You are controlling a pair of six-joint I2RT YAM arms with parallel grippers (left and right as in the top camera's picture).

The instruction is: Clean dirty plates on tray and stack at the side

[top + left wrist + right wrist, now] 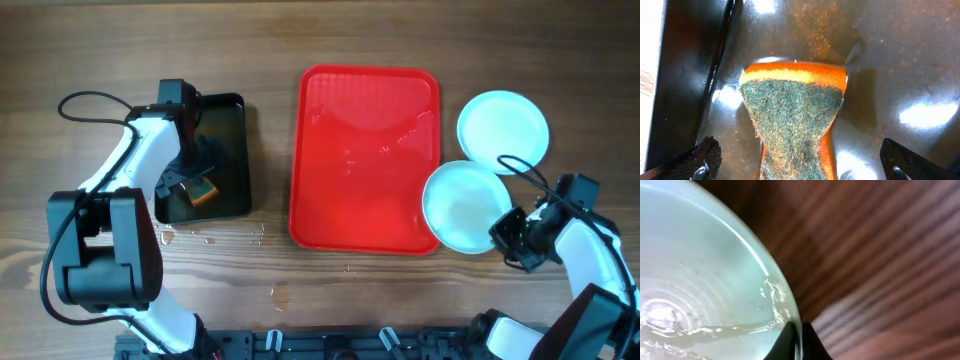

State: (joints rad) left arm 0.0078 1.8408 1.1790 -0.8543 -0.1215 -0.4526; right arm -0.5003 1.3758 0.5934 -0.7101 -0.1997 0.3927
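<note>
The red tray (pixel 365 215) lies wet in the middle of the table. One pale blue plate (pixel 503 127) rests on the table to its right. A second plate (pixel 465 205), wet, overlaps the tray's right front corner. My right gripper (pixel 506 232) is shut on this plate's rim, and the wrist view shows the fingers (pixel 797 341) pinching the rim of the plate (pixel 700 280). Only two plates show. My left gripper (pixel 195 180) hangs over the black tray, open, with its fingers (pixel 802 162) on either side of an orange and green sponge (pixel 795 110) without touching it.
The black tray (pixel 232 120) stands at the left and holds shallow water; it fills the left wrist view (pixel 890 60). The sponge (pixel 205 190) lies at its front. Water drops (pixel 215 236) lie on the wood in front of it.
</note>
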